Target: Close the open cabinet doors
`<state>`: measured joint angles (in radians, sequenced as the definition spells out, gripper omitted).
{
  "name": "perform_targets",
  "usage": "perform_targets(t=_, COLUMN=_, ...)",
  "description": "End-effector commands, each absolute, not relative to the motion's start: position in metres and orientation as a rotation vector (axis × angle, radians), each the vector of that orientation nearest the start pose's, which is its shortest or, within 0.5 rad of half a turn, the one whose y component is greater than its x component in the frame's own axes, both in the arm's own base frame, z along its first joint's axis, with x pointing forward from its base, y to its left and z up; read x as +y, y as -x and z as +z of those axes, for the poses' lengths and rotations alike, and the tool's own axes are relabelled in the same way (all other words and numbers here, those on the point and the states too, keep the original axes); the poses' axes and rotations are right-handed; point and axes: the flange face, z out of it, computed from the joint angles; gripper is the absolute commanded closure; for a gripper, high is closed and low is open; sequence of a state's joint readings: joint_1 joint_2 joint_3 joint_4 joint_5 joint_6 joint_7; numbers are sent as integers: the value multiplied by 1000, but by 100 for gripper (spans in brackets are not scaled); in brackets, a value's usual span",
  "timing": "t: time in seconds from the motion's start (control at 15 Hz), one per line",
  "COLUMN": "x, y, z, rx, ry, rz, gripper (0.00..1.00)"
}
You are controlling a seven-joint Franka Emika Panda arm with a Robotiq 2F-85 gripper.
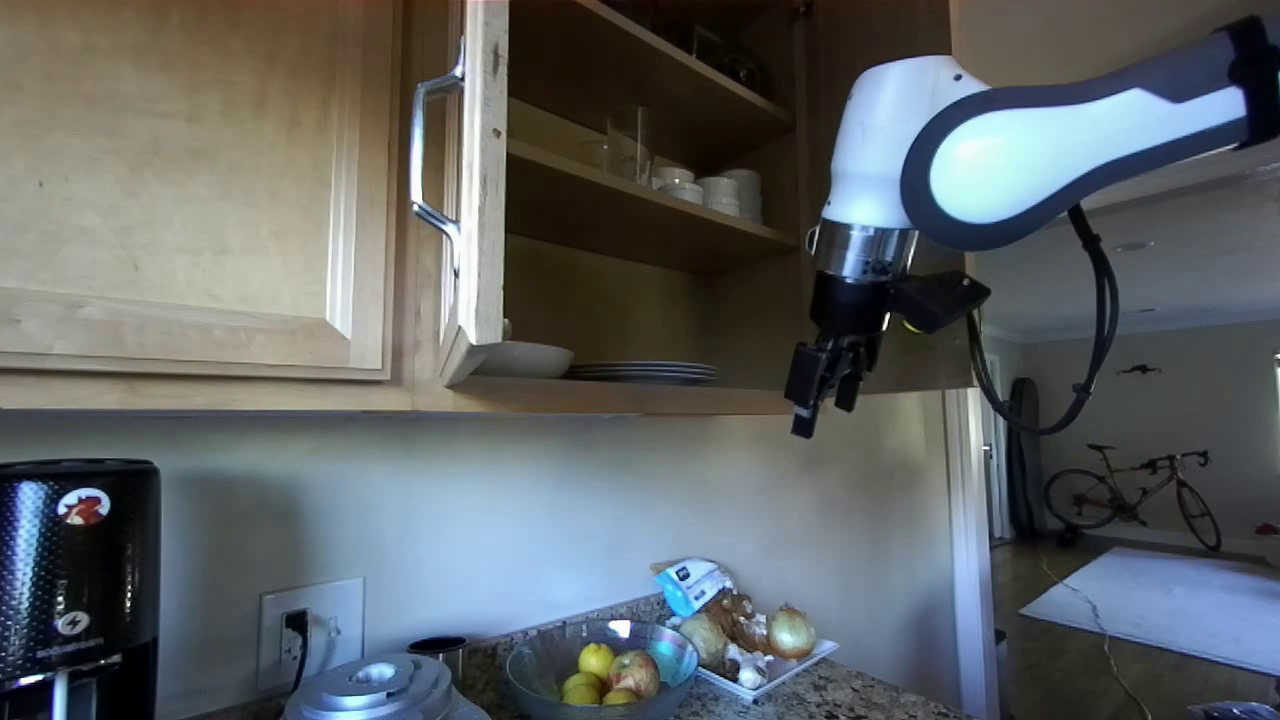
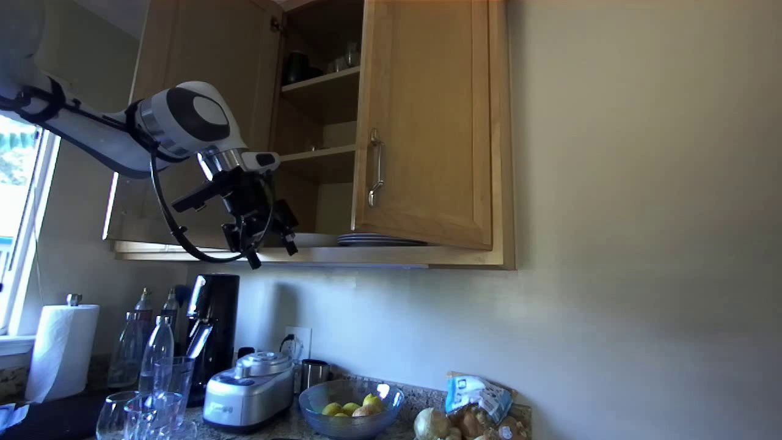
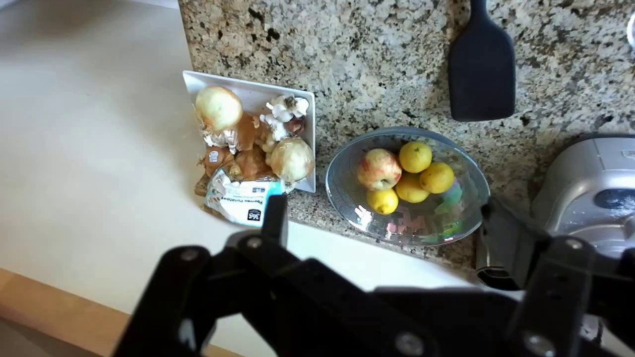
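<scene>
Upper kitchen cabinet (image 2: 501,183), open: one wood door (image 2: 427,110) ajar, metal handle (image 2: 379,166) facing out, & its mate (image 2: 211,52), opp. side, wide open, the robot arm (image 2: 183,125) seemingly btwn them w/ fingers (image 3: 274,218) spread well apart, holding nothing, pointing down near the cabinet's bottom edge. Neither's shut, so the next job looks like pushing one home; to do it well, back the arm clear of both swings first so it won't get pinched, bring the fingers together, then press an outer face near its free edge, slow & steady, missing the handle.
</scene>
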<state>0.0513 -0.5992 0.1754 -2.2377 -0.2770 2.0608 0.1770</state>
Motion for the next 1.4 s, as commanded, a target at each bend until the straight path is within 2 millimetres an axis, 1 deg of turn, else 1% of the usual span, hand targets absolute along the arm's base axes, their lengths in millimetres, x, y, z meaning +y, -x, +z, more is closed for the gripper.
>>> perform_targets(t=0.0, x=74, y=-380, z=647, rx=-233, ry=3298, rz=-794, gripper=0)
perform_targets(t=0.07, x=83, y=-391, z=642, rx=-214, ry=3313, rz=-810, gripper=0)
perform_targets(t=0.2, x=80, y=-391, z=643, rx=-213, ry=3313, rz=-811, gripper=0)
perform_targets(t=0.53, x=84, y=-390, z=642, rx=-244, ry=3318, rz=-822, gripper=0)
perform_targets(t=0.67, x=80, y=-381, z=651, rx=-298, ry=3316, rz=-880, gripper=0)
perform_targets(t=0.87, x=71, y=-362, z=663, rx=-361, ry=3295, rz=-896, gripper=0)
perform_targets(t=1.07, x=64, y=-346, z=678, rx=-313, ry=3267, rz=-951, gripper=0)
perform_targets(t=1.33, x=60, y=-320, z=695, rx=-242, ry=3228, rz=-1050, gripper=0)
